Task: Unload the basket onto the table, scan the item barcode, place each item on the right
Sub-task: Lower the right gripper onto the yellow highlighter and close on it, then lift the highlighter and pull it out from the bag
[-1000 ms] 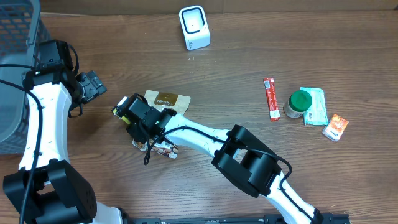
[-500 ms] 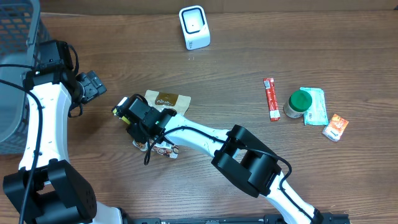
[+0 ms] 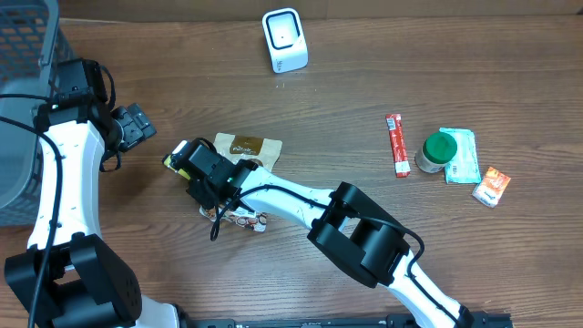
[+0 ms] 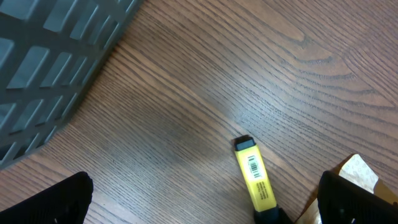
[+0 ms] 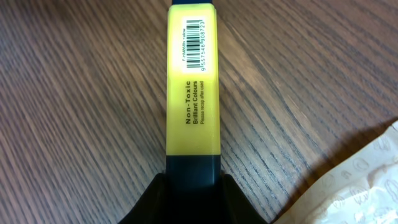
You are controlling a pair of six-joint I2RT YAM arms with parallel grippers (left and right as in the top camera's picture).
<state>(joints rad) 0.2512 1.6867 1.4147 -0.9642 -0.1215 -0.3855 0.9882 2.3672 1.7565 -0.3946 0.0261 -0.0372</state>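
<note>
A yellow highlighter [image 5: 193, 87] with a dark cap end lies on the wooden table, its barcode [image 5: 196, 37] facing up near the far end. My right gripper [image 5: 193, 177] is shut on that dark end; from overhead only a yellow tip [image 3: 171, 161] shows past the right gripper [image 3: 185, 167]. In the left wrist view the highlighter [image 4: 256, 179] lies between the widely spread fingers of my left gripper [image 4: 205, 205], which hangs open above the table, apart from it. Overhead, the left gripper [image 3: 141, 123] sits left of the highlighter. The white scanner [image 3: 284, 40] stands at the table's back.
A grey basket [image 3: 23, 100] fills the far left. A brown pouch [image 3: 248, 146] lies just behind the right gripper and a small snack pack [image 3: 239, 219] under the right arm. At the right lie a red stick [image 3: 394, 144], a green-lidded jar [image 3: 440, 150], a teal packet [image 3: 463, 155] and an orange packet [image 3: 492, 186].
The right gripper's jaws have closed onto the highlighter's dark end. The left arm has not moved.
</note>
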